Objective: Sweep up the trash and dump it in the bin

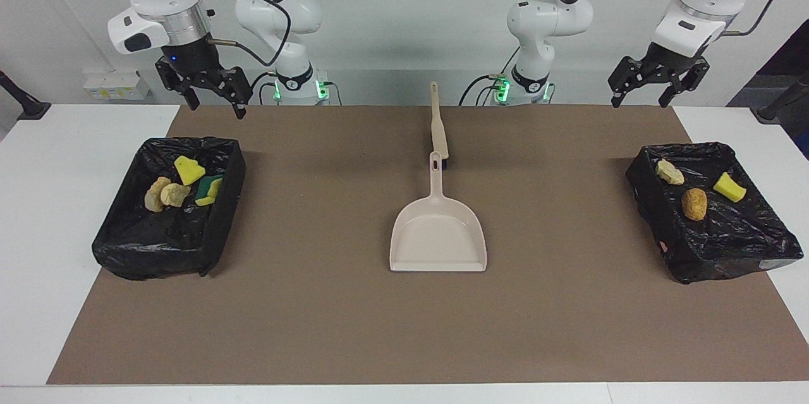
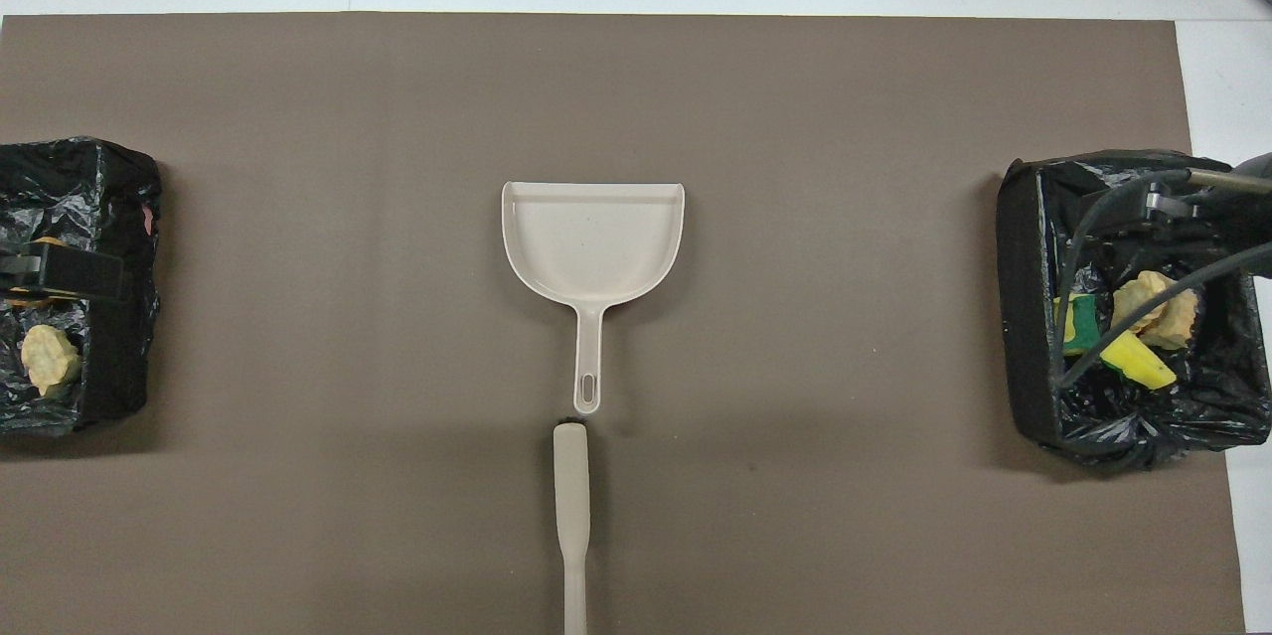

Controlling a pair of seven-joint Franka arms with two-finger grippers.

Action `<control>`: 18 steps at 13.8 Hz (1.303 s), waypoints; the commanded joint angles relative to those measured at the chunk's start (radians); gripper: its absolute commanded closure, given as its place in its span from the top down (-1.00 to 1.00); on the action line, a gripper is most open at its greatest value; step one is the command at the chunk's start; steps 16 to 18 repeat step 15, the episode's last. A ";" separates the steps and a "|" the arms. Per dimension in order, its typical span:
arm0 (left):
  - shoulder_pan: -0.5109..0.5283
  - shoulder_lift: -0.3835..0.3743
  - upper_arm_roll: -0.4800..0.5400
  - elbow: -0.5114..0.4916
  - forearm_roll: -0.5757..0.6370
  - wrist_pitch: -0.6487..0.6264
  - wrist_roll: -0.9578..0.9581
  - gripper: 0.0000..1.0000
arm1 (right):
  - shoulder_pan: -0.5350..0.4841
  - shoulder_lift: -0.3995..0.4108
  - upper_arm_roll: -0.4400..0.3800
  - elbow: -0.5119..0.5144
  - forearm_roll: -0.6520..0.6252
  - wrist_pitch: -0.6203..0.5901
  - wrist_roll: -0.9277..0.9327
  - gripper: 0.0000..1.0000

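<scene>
The brown mat (image 1: 354, 328) lay swept bare around the dustpan (image 1: 438, 236), the landmark at its middle, with the brush (image 1: 438, 126) just beside the dustpan's handle, nearer the robots. Toward the right arm's end from the dustpan, 1 black-lined bin (image 1: 126, 252) held 4 pieces of trash (image 1: 183, 186); toward the left arm's end, the other bin (image 1: 752, 252) held 3 scraps (image 1: 694, 202). Sweeping and dumping looked finished. The right gripper (image 1: 212, 100) and left gripper (image 1: 644, 97) hung released, fingers spread, grasping nothing.

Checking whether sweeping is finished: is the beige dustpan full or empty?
Empty: the beige plastic dustpan shows a bare tray in both views; no scraps lie in it.
</scene>
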 commanded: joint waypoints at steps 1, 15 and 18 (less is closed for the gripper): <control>0.005 -0.026 -0.005 -0.032 0.002 0.014 -0.013 1.00 | -0.015 0.007 0.005 0.011 0.004 -0.019 -0.021 1.00; 0.006 -0.018 -0.005 0.003 0.003 0.011 0.001 1.00 | -0.020 0.011 0.005 0.025 0.012 -0.025 -0.023 1.00; 0.006 -0.018 -0.005 0.003 0.003 0.011 0.001 1.00 | -0.020 0.011 0.005 0.025 0.012 -0.025 -0.023 1.00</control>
